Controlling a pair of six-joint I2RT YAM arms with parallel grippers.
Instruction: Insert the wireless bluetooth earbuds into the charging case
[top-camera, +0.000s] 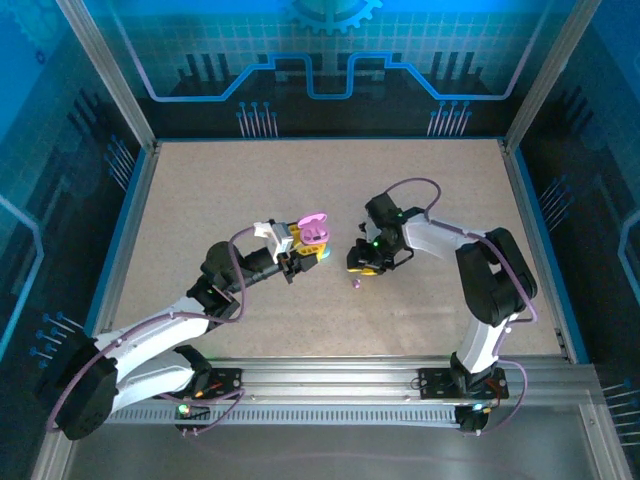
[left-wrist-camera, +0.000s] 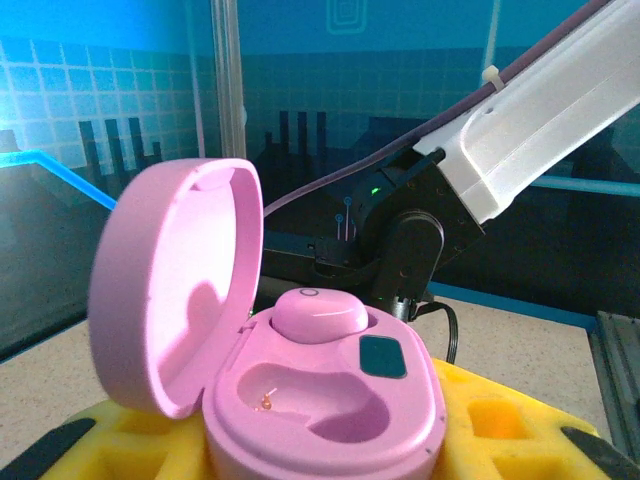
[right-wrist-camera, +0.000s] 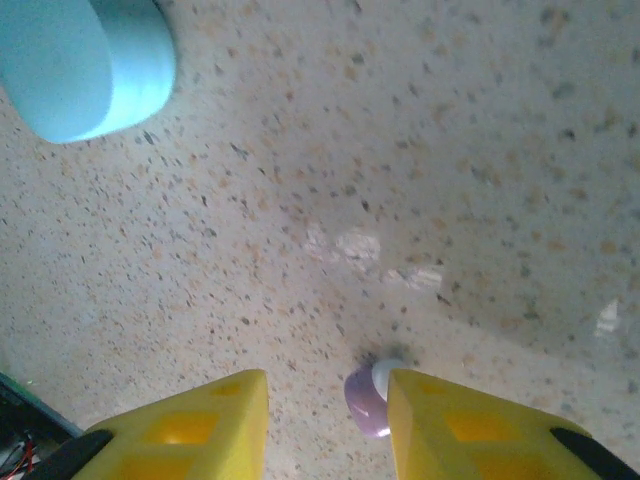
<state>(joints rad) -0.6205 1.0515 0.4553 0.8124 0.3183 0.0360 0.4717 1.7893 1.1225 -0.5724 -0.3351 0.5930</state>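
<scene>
The left jaws clamp the open case (left-wrist-camera: 330, 410), one bud (left-wrist-camera: 320, 312) seated, while the right jaws hang open astride the loose bud (right-wrist-camera: 366, 405) on the counter (right-wrist-camera: 420, 130) at its five o'clock; I'd centre them first, since it hugs one finger (right-wrist-camera: 460, 430).

Pink case (left-wrist-camera: 330, 440), light purple earbud (right-wrist-camera: 365, 405).

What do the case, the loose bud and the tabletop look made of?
Case: smooth satin pink plastic, soft highlights on its lid. Loose bud: glossy purple plastic, apparently, with a whitish tip. Tabletop: matte speckled beige, perhaps composite or laminate.
</scene>
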